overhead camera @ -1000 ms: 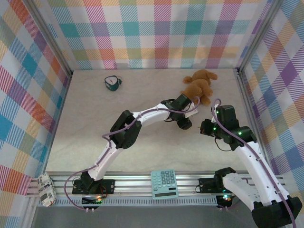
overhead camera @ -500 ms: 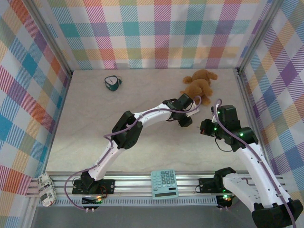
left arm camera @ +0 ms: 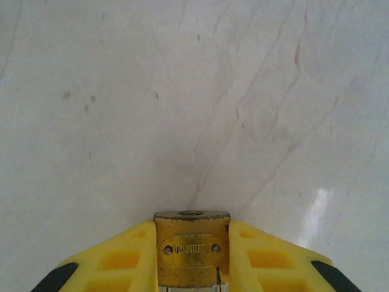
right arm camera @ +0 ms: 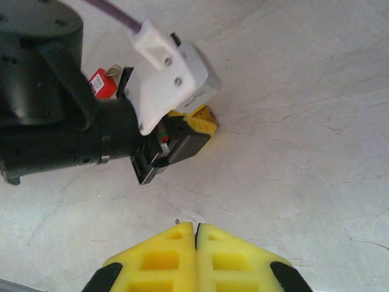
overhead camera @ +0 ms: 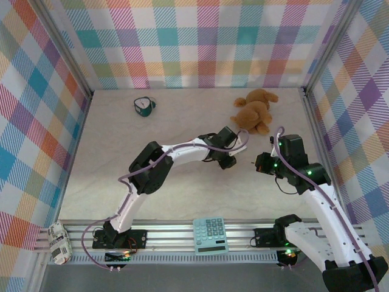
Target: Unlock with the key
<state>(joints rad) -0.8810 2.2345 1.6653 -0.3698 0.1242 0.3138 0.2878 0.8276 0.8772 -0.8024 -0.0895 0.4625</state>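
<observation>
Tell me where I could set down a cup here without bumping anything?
Widest bare stretch: the pale marbled table left of the left arm, between the small teal object and the near rail. Also free: the near middle between both arms, beyond the teal calculator. Crowded: under the brown teddy bear, where the left gripper and right gripper nearly meet.

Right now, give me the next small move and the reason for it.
Probably ease the right hand toward the left hand, aiming the key at the brass padlock. The left hand clamps that padlock; the right hand is shut with the key's tip poking out, a gap between them.
</observation>
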